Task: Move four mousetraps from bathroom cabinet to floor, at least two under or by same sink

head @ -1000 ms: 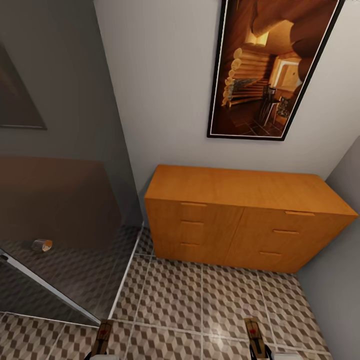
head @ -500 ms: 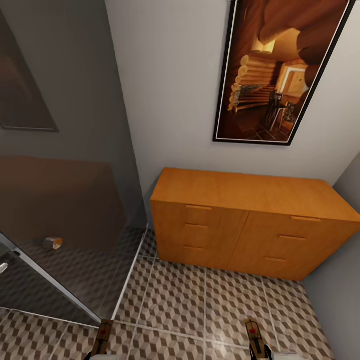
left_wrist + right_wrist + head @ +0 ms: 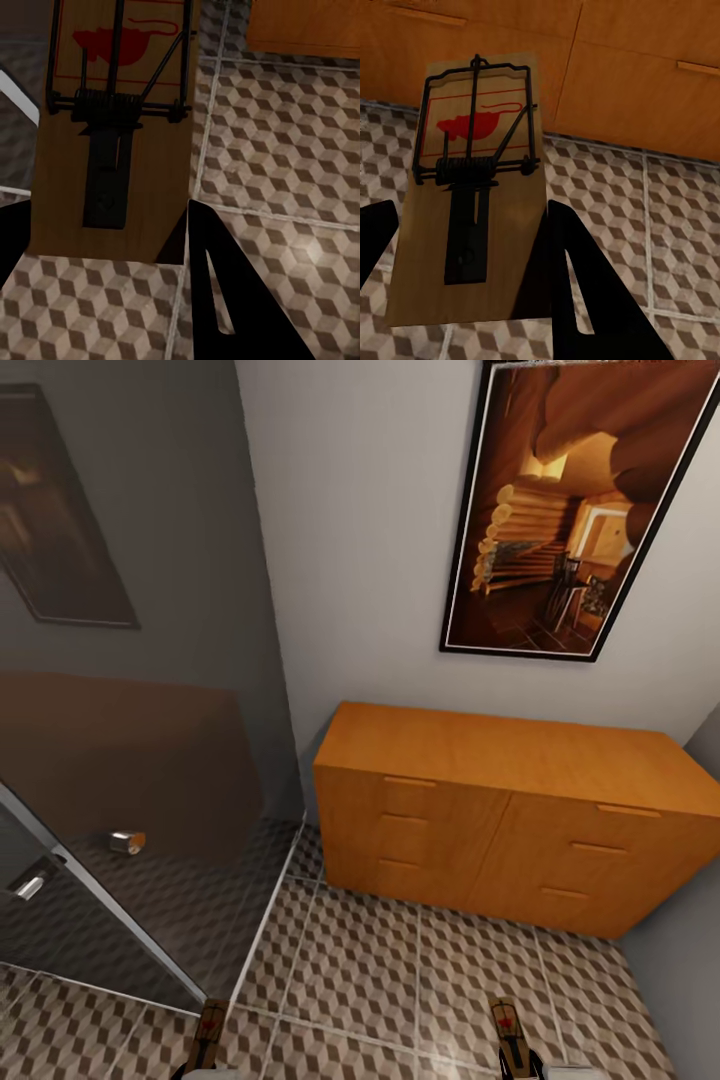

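Each gripper holds one mousetrap, a small wooden slab with a black wire spring and a red mouse print. My left gripper is shut on a mousetrap above the bathroom floor. My right gripper is shut on another mousetrap in front of the cabinet. In the head view both traps poke up from the lower edge, the left one and the right one. The orange wooden cabinet stands closed against the wall on the cube-patterned floor. The bathroom sink is out of view.
A grey glass shower screen with a chrome knob and a metal frame edge stands to the left. A framed picture hangs above the cabinet. A grey wall closes the right side.
The whole head view has shifted, so the camera moved: cabinet and picture sit further right and lower in the picture. Both traps stay in the shut grippers.
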Available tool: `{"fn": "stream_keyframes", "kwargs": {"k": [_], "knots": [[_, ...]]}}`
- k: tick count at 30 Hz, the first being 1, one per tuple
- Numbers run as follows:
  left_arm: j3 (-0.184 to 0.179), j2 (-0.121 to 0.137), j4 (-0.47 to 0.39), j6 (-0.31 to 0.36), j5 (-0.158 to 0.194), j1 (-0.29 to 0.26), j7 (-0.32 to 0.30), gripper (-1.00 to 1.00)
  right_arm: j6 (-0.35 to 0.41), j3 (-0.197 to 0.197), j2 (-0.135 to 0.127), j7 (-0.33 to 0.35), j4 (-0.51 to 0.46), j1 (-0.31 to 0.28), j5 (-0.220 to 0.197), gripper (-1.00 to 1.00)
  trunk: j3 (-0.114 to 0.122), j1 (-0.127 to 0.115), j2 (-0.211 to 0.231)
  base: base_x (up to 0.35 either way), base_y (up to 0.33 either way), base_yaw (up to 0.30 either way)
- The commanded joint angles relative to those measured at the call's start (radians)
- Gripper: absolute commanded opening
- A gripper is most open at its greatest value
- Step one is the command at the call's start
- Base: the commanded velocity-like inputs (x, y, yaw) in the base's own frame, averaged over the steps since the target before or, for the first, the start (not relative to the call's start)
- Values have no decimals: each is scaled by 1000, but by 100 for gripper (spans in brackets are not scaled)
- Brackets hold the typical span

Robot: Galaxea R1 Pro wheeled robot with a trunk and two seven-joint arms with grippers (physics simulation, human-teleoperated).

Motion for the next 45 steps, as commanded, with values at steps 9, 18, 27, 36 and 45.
{"fn": "stream_keyframes", "kwargs": {"k": [9, 18, 27, 36, 45], "knots": [[-8, -1, 3, -3, -4, -1, 11, -100, -3, 9, -1, -6, 1, -1, -10, -100, 12, 1, -2, 0, 0, 112], [-8, -1, 3, -3, -4, -1, 11, -100, -3, 9, -1, -6, 1, -1, -10, -100, 25, 1, -2, 0, 0, 118], [-8, -1, 3, -3, -4, -1, 11, -100, -3, 9, -1, -6, 1, -1, -10, -100, 38, 1, -2, 0, 0, 123], [-8, -1, 3, -3, -4, -1, 11, -100, -4, 9, -1, -6, 1, 0, -10, -100, 52, 1, -2, 0, 0, 125], [-8, -1, 3, -3, -4, -1, 11, -100, -4, 9, -1, -6, 1, 0, -10, -100, 65, 1, -2, 0, 0, 125]]}}
